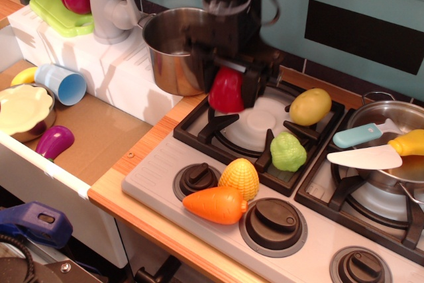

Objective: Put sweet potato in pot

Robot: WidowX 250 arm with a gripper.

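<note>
The sweet potato (227,91) is clamped in the pincer (232,79) and held clear above the stove grate (218,124) — the pot (173,51) is seen just to the left and slightly behind, open-mouthed.

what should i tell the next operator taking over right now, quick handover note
Gripper: shut on the sweet potato, which is lifted clear of the left burner grate; the image is motion-blurred here.
Pot: upright on the white counter, just left of the gripper, looks empty from this angle.
Done: sweet potato grasped and raised off the stove.
Left: carry it left over the pot's rim, lower, release.
Nearby, not part of the job: yellow potato toy, green vegetable toy, corn and carrot on the stove.
</note>
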